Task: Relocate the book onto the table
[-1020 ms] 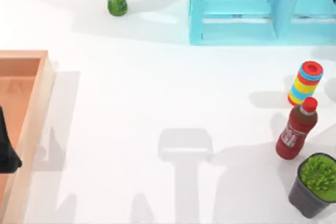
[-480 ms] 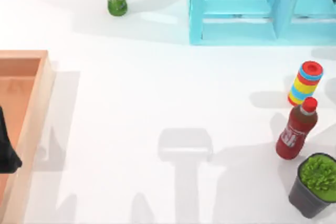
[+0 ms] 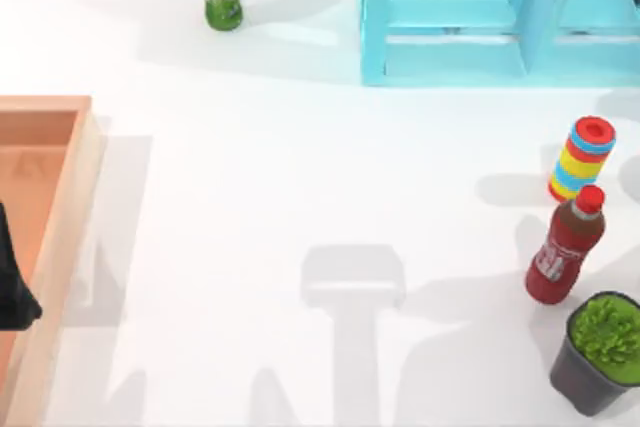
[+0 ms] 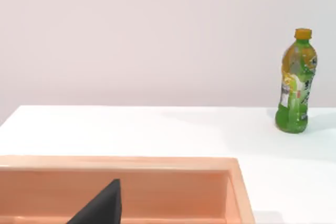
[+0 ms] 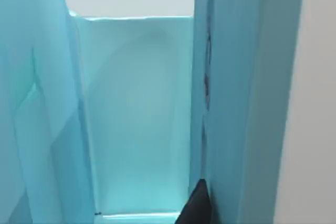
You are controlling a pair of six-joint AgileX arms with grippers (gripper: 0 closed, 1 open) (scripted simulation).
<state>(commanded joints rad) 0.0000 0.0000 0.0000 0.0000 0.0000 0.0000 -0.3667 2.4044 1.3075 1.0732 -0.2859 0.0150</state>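
- Turquoise shelf was seen at the far right of the table; the right gripper was inside it, grip state untellable.
- The book's place could not be told.
- The left gripper was parked over the tray, state untellable.

Table: large flat plain white top, spans nearly the whole top view from 9 o'clock across to 3 o'clock, with soft grey shadows toward 6 o'clock. From the left wrist view the same white surface runs level to a pale wall. Can't make out the book in these views.
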